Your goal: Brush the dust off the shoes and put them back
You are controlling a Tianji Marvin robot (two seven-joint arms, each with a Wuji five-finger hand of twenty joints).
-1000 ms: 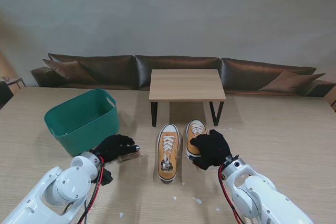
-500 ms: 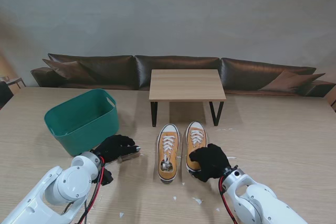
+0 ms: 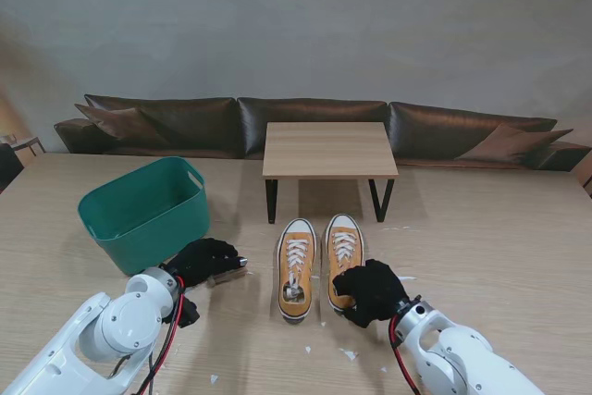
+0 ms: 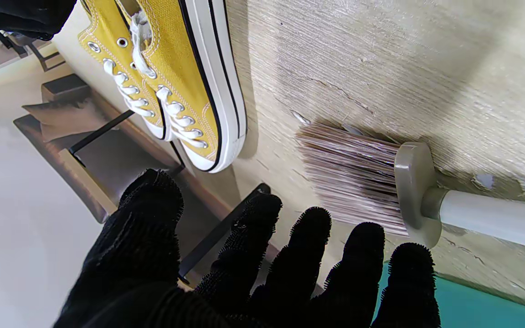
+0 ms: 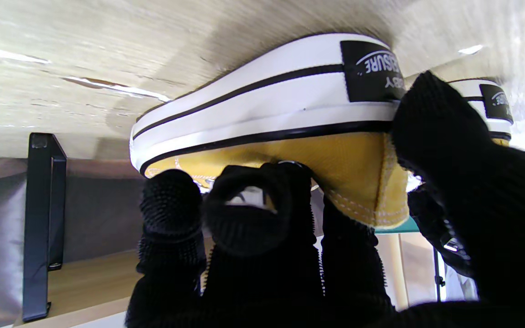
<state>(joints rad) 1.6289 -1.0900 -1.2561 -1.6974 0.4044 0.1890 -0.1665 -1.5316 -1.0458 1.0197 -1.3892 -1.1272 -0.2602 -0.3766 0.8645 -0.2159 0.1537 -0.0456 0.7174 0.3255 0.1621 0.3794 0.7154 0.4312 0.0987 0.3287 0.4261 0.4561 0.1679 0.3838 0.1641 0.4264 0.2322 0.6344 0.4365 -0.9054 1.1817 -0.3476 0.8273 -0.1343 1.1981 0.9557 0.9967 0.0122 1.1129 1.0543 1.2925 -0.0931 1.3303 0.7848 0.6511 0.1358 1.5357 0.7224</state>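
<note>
With the black-gloved right hand point(image 3: 371, 290) clasping the heel of the right yellow canvas sneaker point(image 3: 344, 249) at lower centre, set it down squarely beside the left one and let go while the empty, spread left hand point(image 3: 201, 261) stays still over the grey-handled brush point(image 4: 383, 186) beneath it.

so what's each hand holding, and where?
Right hand grips the right shoe at its heel. Left hand holds nothing, fingers spread by the brush.

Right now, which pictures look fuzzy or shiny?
Stand view: sharp, soft even light. Left wrist view: brush and yellow shoes crisp, the left hand up close a little soft. Right wrist view: the right hand looms blurry, with bright glare streaks on the table.
</note>
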